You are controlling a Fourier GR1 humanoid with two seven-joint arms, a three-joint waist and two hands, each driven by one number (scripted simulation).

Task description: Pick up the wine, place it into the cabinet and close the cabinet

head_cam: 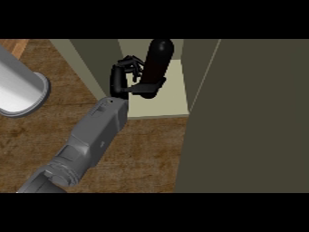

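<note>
The wine bottle point(160, 59) is dark and stands roughly upright over the pale floor of the open cabinet point(172, 97). My left hand point(122, 79) is curled round its lower part, thumb across the near side and fingers on the left side. The grey forearm runs in from the lower left. The bottle's base shows just below the thumb, but I cannot tell whether it rests on the cabinet floor. The right hand shows nowhere.
The cabinet's door point(250, 118) stands open as a broad dark olive panel filling the right side. The cabinet's left wall point(89, 63) rises close beside my hand. A large white cylinder with a flanged base point(9, 81) stands on the wooden counter point(43, 131) at left.
</note>
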